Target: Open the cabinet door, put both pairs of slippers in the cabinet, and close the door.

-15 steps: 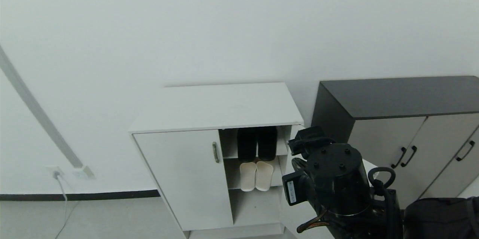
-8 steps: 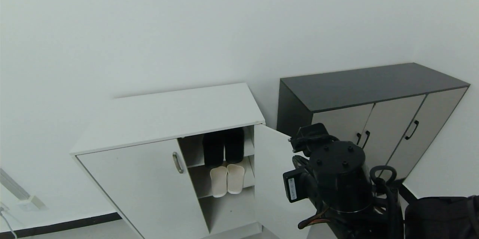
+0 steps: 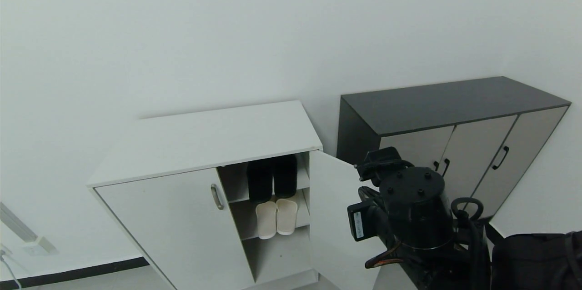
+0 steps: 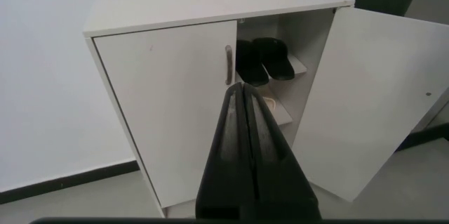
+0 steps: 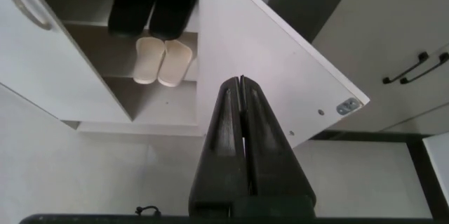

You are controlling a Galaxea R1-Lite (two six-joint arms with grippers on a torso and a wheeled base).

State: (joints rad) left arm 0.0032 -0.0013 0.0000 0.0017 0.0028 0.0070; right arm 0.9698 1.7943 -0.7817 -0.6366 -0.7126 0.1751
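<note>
Black slippers (image 3: 272,178) sit on the cabinet (image 3: 213,140) upper shelf (image 3: 235,195), white slippers (image 3: 276,217) at the middle shelf (image 3: 248,228) front edge, door (image 3: 338,217) open, left end effector (image 4: 239,89) and right end effector (image 5: 241,82) pressed together, empty.

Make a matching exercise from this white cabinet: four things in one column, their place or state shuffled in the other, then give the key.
Column one:
1. black slippers
2. white slippers
3. left door
4. right door

Column two:
A. swung open
B. on the upper shelf
C. shut
D. on the middle shelf

Pairs: 1-B, 2-D, 3-C, 4-A
</note>
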